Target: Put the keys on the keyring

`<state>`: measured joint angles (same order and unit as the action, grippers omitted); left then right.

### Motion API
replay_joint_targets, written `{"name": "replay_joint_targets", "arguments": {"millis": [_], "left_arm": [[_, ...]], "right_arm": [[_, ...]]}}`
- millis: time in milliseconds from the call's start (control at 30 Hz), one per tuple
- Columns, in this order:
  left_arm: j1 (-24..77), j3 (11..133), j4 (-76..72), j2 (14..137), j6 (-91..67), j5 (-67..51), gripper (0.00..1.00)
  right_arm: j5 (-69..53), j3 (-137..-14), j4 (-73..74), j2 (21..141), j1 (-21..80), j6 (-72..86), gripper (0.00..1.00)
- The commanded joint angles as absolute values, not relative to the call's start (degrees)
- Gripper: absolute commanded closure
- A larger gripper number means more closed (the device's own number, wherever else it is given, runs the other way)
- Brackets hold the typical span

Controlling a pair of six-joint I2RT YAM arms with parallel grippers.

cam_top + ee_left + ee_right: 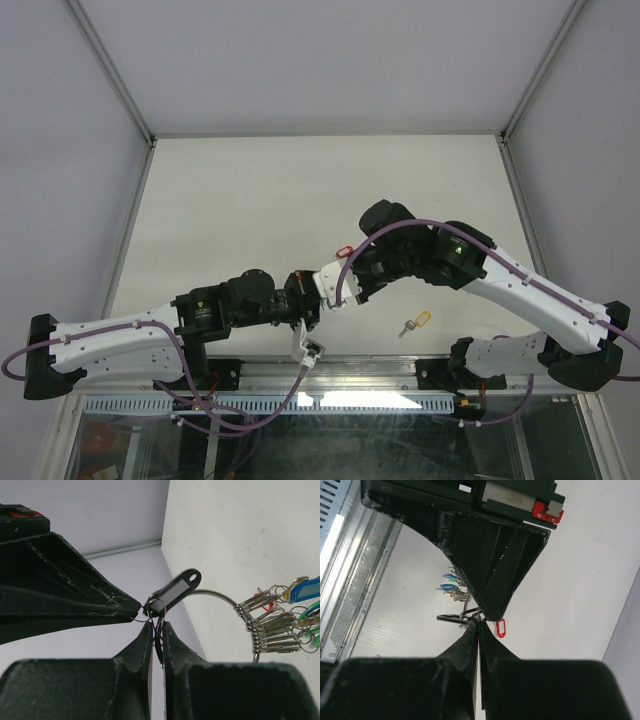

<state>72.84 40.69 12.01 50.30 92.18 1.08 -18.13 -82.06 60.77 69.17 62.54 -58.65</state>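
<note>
Left fingers (149, 642) are closed, pinching the wire of the keyring (210, 593), which is held up off the worktop (250, 200). Right fingers (472, 639) are shut too, tips pressed to the keyring right beside the left pair; can't tell if they grip the wire or just touch it. Black key (176, 586) sits at the keyring, next to both tips. A bunch of keys (272, 627) w/ blue & green heads is threaded further round the keyring, away from the tips. Off the keyring, on the worktop: red key (345, 250) just beyond it, yellow key (415, 322) to its right, well apart.
</note>
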Motion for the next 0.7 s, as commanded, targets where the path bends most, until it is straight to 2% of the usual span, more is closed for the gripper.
{"name": "replay_joint_targets", "arguments": {"millis": [0, 667], "left_arm": [[73.7, 43.3, 8.0, 50.2, 93.2, 1.1, 1.00], [74.7, 43.2, 8.0, 49.8, 95.8, 2.7, 1.00]], "right_arm": [[-20.6, -84.7, 59.1, 68.4, 62.6, -58.9, 1.00], [-24.5, -82.3, 58.1, 68.8, 62.6, -57.8, 1.00]]}}
